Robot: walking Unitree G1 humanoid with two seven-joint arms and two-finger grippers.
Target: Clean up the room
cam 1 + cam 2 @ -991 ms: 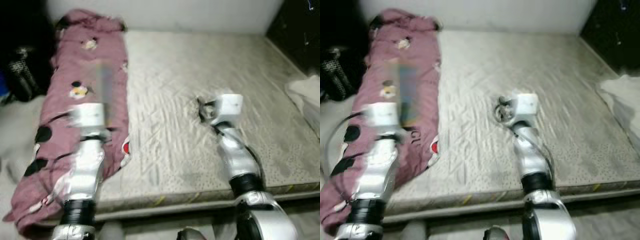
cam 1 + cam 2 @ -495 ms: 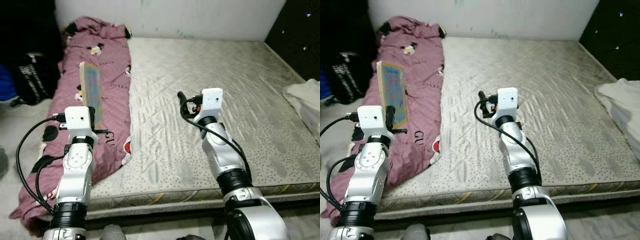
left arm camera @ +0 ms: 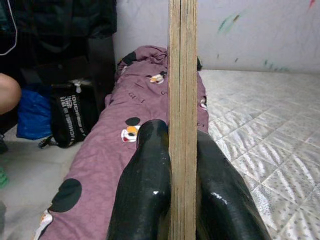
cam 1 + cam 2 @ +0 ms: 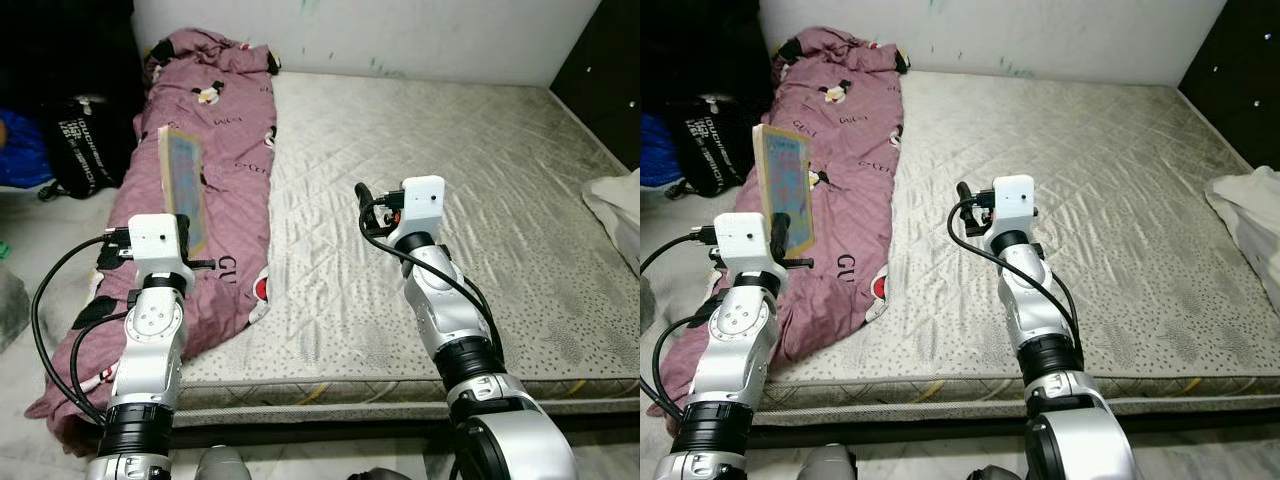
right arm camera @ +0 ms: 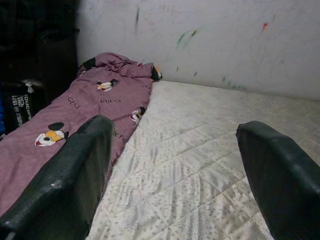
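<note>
My left gripper (image 3: 172, 185) is shut on a thin flat board (image 4: 185, 190) with a blue-patterned face, held upright on its edge above the pink blanket (image 4: 215, 150). In the left wrist view both black fingers (image 3: 145, 185) press the board's (image 3: 182, 100) wooden edge. The blanket, printed with cartoon mice, lies bunched along the left side of the bare grey mattress (image 4: 450, 150). My right gripper (image 5: 175, 175) hovers open over the middle of the mattress with nothing between its fingers (image 5: 65, 180).
A black bag (image 4: 85, 145) and something blue (image 4: 22, 150) sit on the floor to the left of the bed. White cloth (image 4: 618, 205) lies at the mattress's right edge. A dark headboard (image 4: 605, 70) stands at the far right. A white wall backs the bed.
The camera has steadied and shifted, so the blur is gone and the bed sits lower in view. Both arms hold much the same pose, the board still gripped upright.
</note>
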